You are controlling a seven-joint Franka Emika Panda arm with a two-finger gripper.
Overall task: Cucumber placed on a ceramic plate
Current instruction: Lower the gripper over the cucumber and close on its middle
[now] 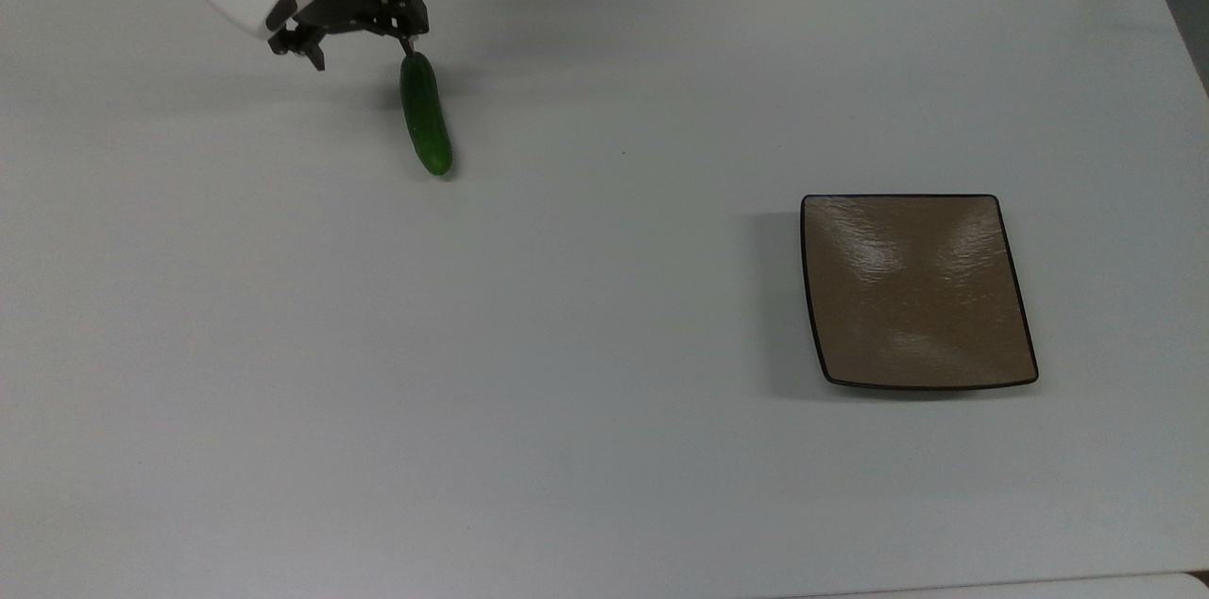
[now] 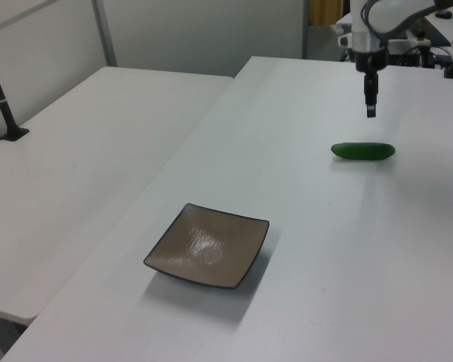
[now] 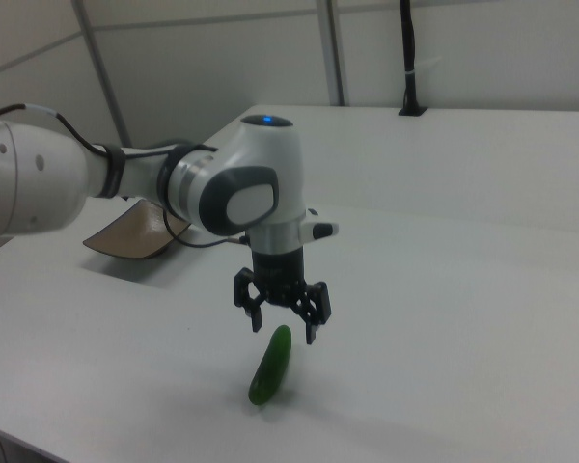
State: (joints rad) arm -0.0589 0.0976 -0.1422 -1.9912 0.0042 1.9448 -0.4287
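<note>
Fingers [image 1: 318, 59] of the gripper [image 1: 364, 52] are standing spread apart with nothing between them, hanging in the upper left of the top view, above the table [image 1: 604, 448] and close to the far end of the cucumber [image 1: 425, 113]. In that same frame one fingertip is sitting right at the cucumber's upper tip, while the other is reaching out toward the top view's left over bare tabletop; whether the nearer tip is touching the vegetable cannot be told.

In the right view the gripper [image 3: 282, 323] is showing low in the middle of the frame, pointing straight down beneath the white arm [image 3: 125, 183], with both black fingers parted and hovering just over the upper end of the cucumber [image 3: 270, 365], which is lying flat on the white surface in the lower centre.

In the left view the gripper [image 2: 371, 109] is appearing in the upper right of the frame as a thin dark tip, sitting above the cucumber [image 2: 363, 151] with a gap of table showing between them.

Across the table, the ceramic plate [image 1: 916, 291] is resting at the right of the top view, well apart from the cucumber, its glossy brown face bare. In the left view the plate [image 2: 208, 245] is occupying the lower centre, and in the right view an edge of it [image 3: 125, 236] is peeking out from behind the arm at the left.
</note>
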